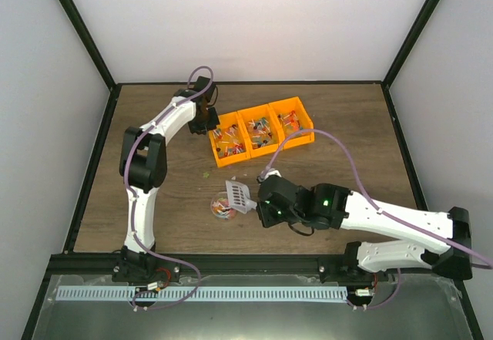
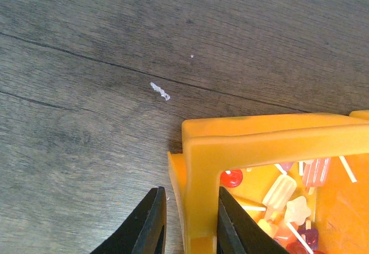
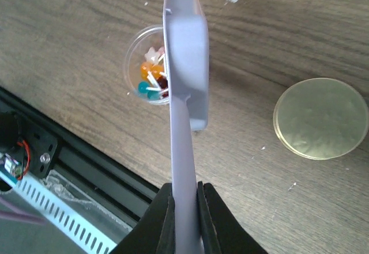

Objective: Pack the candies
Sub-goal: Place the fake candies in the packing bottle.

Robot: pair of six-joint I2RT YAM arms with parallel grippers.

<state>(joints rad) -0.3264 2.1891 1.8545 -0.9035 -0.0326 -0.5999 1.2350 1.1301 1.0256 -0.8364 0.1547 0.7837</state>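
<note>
Right gripper (image 3: pixel 185 219) clamped on grey plastic scoop (image 3: pixel 185 93), tipped over small clear round cup (image 3: pixel 141 64) of mixed candies (image 3: pixel 151 75). Left gripper (image 2: pixel 190 222) jaws slightly apart, straddling left orange plastic bin's (image 2: pixel 259 141) wall.

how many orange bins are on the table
3, side by side in a slanted row at the far middle of the table: the left bin, beside the left arm's claw, the middle bin, and the right bin. None looks hidden.

Three orange bins (image 1: pixel 262 130) sit side by side on the wooden table (image 1: pixel 169 209); a round lid (image 3: pixel 320 118) lies flat nearby.
</note>
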